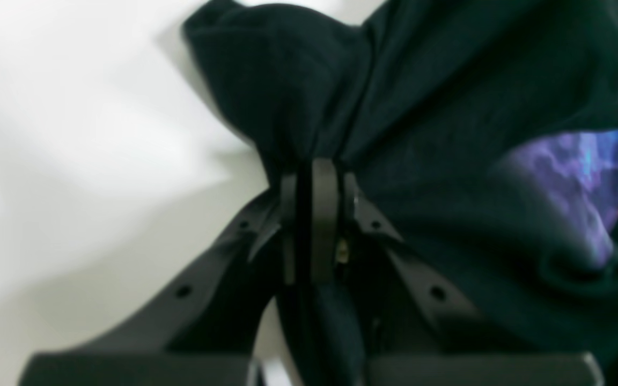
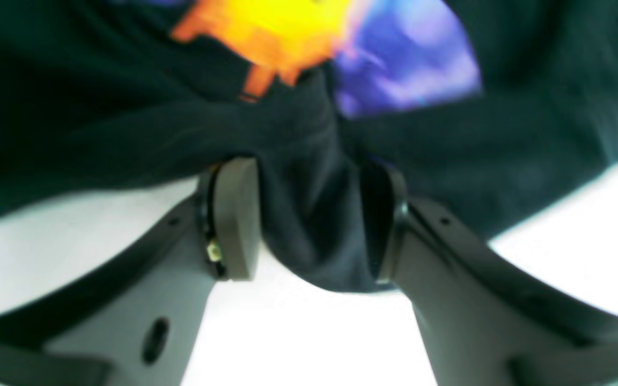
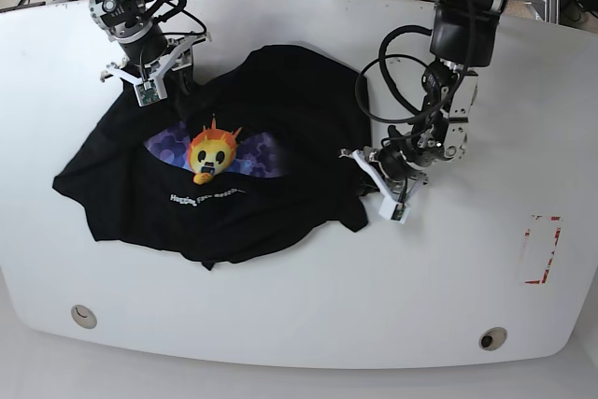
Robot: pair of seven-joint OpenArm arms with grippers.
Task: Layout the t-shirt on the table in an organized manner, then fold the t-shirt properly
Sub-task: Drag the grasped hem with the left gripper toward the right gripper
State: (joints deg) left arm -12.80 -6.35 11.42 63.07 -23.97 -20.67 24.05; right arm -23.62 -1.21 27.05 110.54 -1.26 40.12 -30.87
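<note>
Centrally on the table: the t-shirt, black, rumpled, print side up; sun-face print with purple patches and white lettering just below it. Left gripper: fingers clenched tight on a bunched fold of the t-shirt's edge, on the side away from the print. Right gripper: fingers part-spread, over a thick fold of the t-shirt's black cloth just beside the print. Red tape mark: well apart from the t-shirt, beyond the left gripper.
</note>
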